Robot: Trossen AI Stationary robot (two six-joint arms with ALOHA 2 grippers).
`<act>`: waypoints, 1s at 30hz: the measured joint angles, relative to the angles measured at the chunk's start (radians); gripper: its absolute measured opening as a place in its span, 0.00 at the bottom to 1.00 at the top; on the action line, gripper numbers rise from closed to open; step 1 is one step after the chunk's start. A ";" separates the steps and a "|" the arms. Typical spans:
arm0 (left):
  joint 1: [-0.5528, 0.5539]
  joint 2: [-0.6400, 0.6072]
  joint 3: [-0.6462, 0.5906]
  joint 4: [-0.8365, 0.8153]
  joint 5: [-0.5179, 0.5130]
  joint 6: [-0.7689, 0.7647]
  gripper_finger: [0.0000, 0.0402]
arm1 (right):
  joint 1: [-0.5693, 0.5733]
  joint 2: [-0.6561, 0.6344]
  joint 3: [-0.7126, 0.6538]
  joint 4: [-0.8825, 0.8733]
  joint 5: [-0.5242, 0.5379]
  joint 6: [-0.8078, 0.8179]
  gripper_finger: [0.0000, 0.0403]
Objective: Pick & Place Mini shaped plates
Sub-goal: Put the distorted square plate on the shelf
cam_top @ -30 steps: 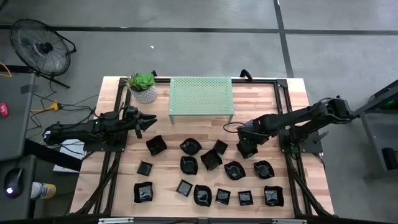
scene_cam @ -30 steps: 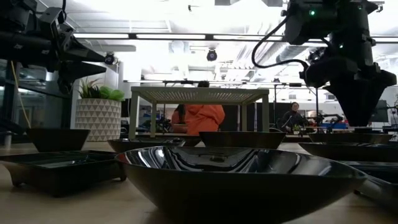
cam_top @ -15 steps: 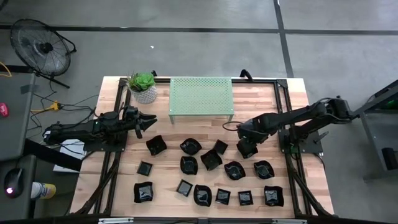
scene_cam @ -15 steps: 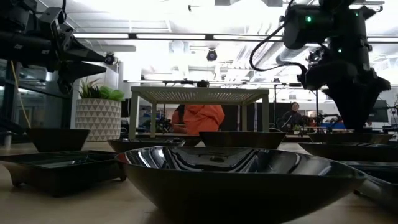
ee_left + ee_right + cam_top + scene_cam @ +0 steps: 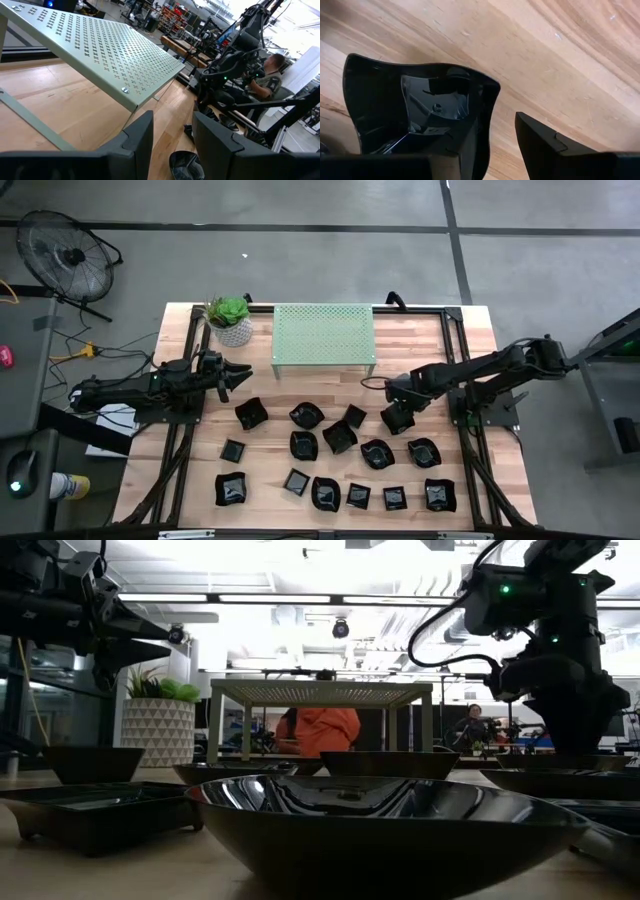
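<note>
Several glossy black mini plates (image 5: 340, 465) lie on the near half of the wooden table; they fill the foreground of the low view (image 5: 385, 820). My right gripper (image 5: 396, 416) is low over the plate farthest right in the back row (image 5: 390, 423). In the right wrist view it is open (image 5: 502, 130), one finger over that wavy plate's hollow (image 5: 405, 110) and the other over bare wood beyond its rim (image 5: 489, 95). I cannot tell whether it touches. My left gripper (image 5: 243, 369) waits open above the table's left side, clear of the plates.
A pale green perforated rack (image 5: 323, 335) stands on legs at the far middle of the table. A green plant in a white pot (image 5: 231, 318) is at the far left corner. Bare wood lies between rack and plates. A person in orange (image 5: 320, 730) is behind the table.
My right gripper has come down toward the plate below it, by the low view; its fingertips are now hidden behind the plates' rims there. The plates have not moved.
</note>
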 joint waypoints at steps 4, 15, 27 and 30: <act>0.000 0.000 0.000 0.000 0.000 0.000 0.33 | 0.000 0.000 0.014 -0.005 0.000 -0.010 0.29; 0.000 0.000 0.000 0.000 0.000 0.000 0.33 | 0.000 0.000 0.021 -0.011 -0.026 -0.027 0.16; 0.000 0.000 0.000 0.000 0.000 0.000 0.33 | 0.000 0.000 0.022 -0.012 -0.023 -0.035 0.02; 0.000 0.000 0.000 0.000 0.000 0.000 0.33 | -0.001 0.000 0.023 -0.014 -0.024 -0.034 0.01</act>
